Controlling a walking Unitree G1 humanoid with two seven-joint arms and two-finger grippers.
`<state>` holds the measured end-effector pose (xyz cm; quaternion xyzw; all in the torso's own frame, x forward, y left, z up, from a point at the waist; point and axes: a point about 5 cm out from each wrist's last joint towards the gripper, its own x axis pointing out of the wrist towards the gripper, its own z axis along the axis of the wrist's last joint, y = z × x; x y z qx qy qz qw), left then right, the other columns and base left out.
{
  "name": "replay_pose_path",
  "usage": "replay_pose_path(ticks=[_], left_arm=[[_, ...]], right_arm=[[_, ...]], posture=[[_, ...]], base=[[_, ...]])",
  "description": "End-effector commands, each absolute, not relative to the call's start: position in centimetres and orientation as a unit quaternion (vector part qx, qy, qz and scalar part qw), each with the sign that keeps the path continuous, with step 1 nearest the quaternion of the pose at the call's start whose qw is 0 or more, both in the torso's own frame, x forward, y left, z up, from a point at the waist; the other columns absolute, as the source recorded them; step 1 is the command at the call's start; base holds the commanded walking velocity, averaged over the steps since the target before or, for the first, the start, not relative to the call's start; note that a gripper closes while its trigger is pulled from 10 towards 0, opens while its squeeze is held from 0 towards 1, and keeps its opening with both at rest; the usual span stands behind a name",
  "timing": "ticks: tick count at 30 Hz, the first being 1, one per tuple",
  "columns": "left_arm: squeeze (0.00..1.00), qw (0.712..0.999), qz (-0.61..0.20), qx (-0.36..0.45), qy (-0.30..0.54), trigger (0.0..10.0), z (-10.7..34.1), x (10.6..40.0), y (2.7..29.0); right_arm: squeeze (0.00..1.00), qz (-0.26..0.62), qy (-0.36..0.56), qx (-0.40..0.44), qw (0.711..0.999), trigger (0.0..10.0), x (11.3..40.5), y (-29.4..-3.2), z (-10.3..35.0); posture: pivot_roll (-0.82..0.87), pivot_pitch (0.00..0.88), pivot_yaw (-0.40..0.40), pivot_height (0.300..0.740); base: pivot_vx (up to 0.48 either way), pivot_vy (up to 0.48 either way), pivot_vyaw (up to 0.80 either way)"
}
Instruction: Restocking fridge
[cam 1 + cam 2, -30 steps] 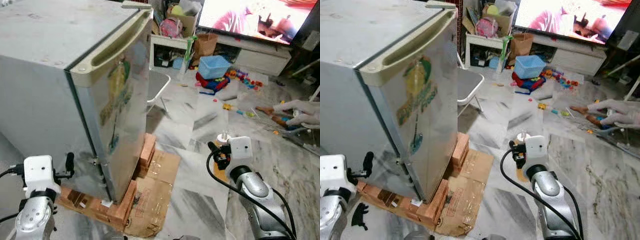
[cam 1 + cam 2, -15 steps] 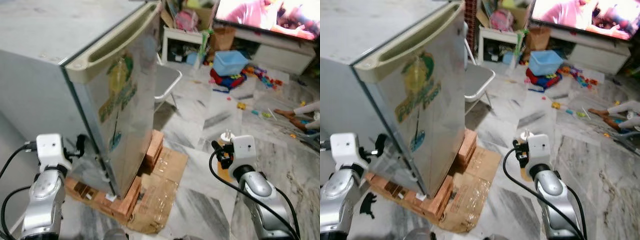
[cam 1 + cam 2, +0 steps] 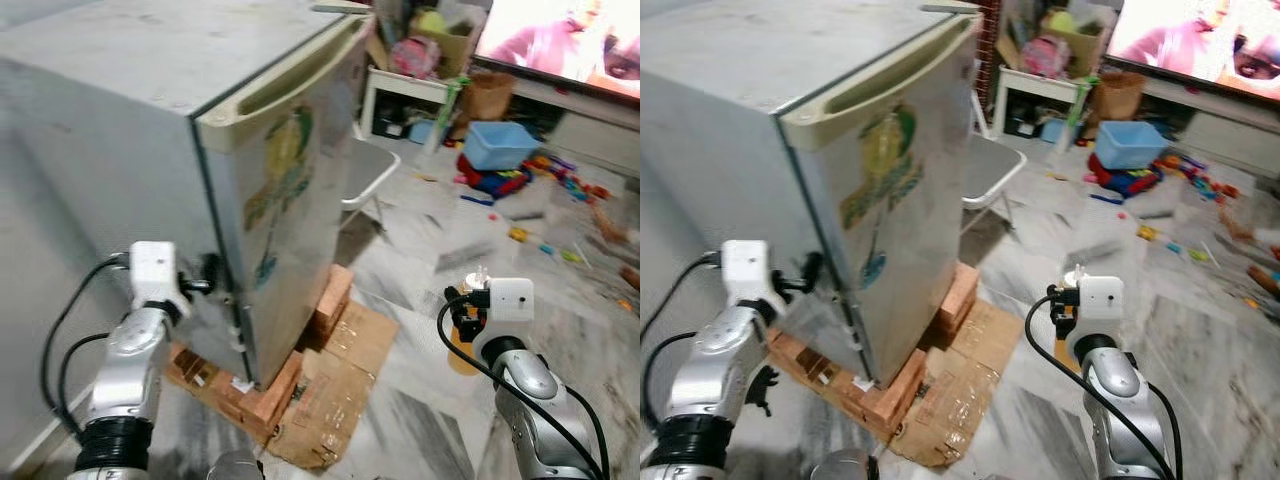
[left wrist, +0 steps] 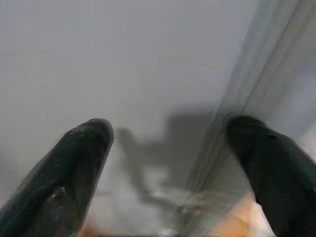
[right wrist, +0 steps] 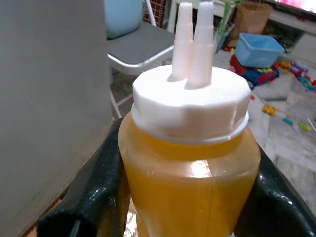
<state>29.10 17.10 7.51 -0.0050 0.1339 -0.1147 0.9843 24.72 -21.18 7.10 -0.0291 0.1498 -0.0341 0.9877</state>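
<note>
The closed fridge [image 3: 250, 130] stands on bricks [image 3: 275, 385]. The left gripper [image 4: 168, 148], fingers wide, is at its lower side seam. The right gripper [image 5: 163, 197] clasps an orange squeeze bottle [image 5: 190, 163], base cut off.

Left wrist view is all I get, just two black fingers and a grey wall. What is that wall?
Observer: It is the side of a small fridge, near its door edge. The left gripper is open, close to the seam.
Operator: Is the door open?
Observer: No, it is shut. The fridge stands on bricks and cardboard.
Operator: And the other arm?
Observer: The right gripper is shut on a bottle of orange-yellow liquid with a white twin-nozzle cap, held off to the fridge's right.
</note>
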Motion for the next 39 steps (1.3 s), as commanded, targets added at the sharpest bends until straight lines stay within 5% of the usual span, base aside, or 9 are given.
replay_pose_path(ticks=[1,8,24,39], left_arm=[[0.00,0.965,-0.233,-0.010,0.123,10.0,8.2,29.0,12.5],[0.00,0.914,-0.387,-0.009,0.123,10.0,8.9,26.9,7.7],[0.00,0.925,-0.373,-0.006,0.074,10.0,10.5,27.7,6.7],[0.00,0.913,-0.406,-0.005,0.045,10.0,11.9,28.8,3.1]], right_arm=[[0.00,-0.063,0.141,-0.031,0.988,10.0,24.8,-22.2,7.7],[0.00,-0.126,0.170,-0.040,0.976,10.0,24.3,-23.8,6.6],[0.00,-0.187,0.193,-0.068,0.961,10.0,23.6,-25.0,6.0],[0.00,-0.187,0.187,-0.063,0.962,10.0,23.8,-24.4,6.1]], posture=[[0.07,0.000,-0.077,0.740],[0.07,0.000,-0.071,0.740],[0.06,0.000,-0.065,0.740],[0.05,0.000,-0.058,0.740]], base=[[0.000,0.000,0.00],[0.000,0.000,0.00],[0.000,-0.205,-0.50],[0.000,-0.383,0.00]])
